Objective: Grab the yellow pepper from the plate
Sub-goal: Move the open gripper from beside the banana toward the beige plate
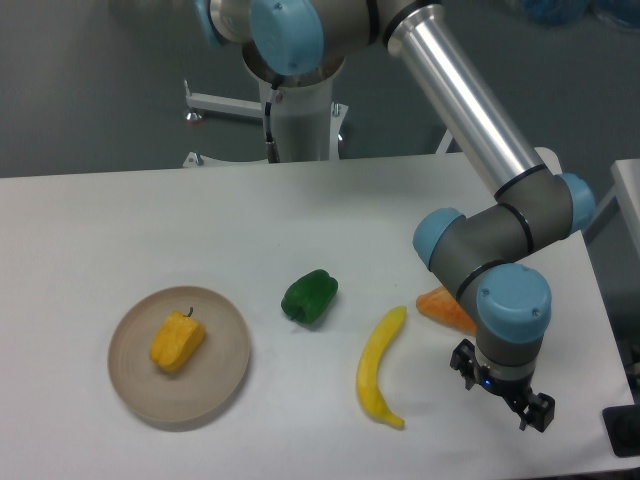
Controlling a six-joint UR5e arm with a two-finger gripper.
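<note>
The yellow pepper point(178, 341) lies on the round beige plate point(222, 372) at the front left of the table, its thin dark stem pointing toward my base. My gripper point(502, 392) is far to the right, near the table's front right corner, pointing down. Its black jaws look spread apart and hold nothing. It is well clear of the plate and the pepper.
A green pepper point(310, 296) lies in the middle of the table. A long yellow banana point(380, 367) lies between it and the gripper. An orange wedge-shaped piece point(443, 307) is partly hidden behind my arm's wrist point(512, 305). The table's right edge is close to the gripper.
</note>
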